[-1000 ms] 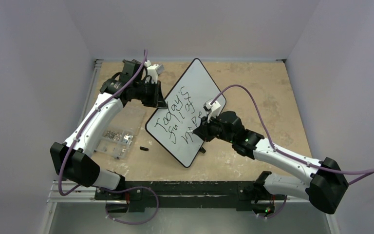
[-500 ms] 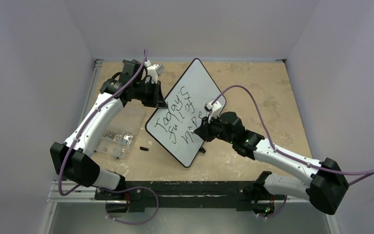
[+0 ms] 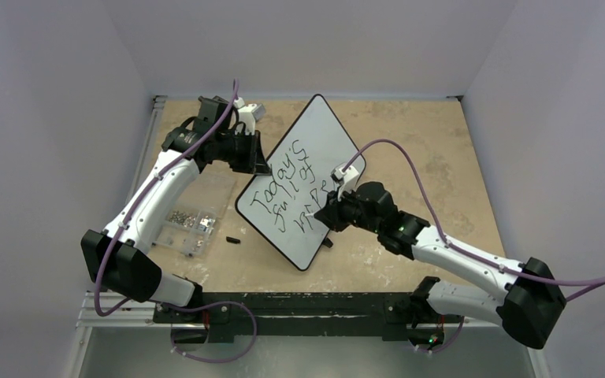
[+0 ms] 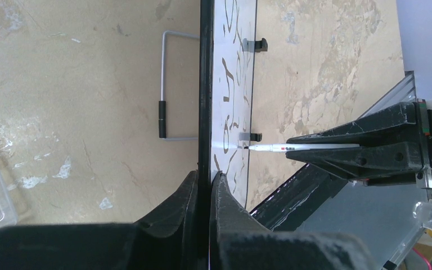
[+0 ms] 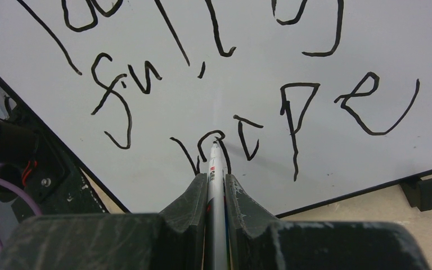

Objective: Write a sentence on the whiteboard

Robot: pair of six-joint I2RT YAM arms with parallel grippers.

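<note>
The whiteboard (image 3: pixel 324 135) stands tilted on the table, its black rim (image 4: pixel 205 84) pinched between the shut fingers of my left gripper (image 4: pixel 204 174) at its left edge (image 3: pixel 264 168). My right gripper (image 5: pixel 215 175) is shut on a white marker (image 5: pixel 216 162), whose tip touches the board at the start of the third line. The sentence (image 3: pixel 291 185) runs in three slanted black lines, starting "Today's". The left wrist view shows the marker (image 4: pixel 315 148) meeting the board face from the right.
A clear plastic box of screws (image 3: pixel 193 213) lies left of the board, with a small black cap (image 3: pixel 232 239) beside it. The board's wire stand (image 4: pixel 163 84) rests on the table behind it. A black foot (image 5: pixel 420 193) sticks out below the board's lower edge.
My right gripper has shifted slightly with the marker, and the strokes at the start of the third line have changed. The left arm and the board have stayed put.
</note>
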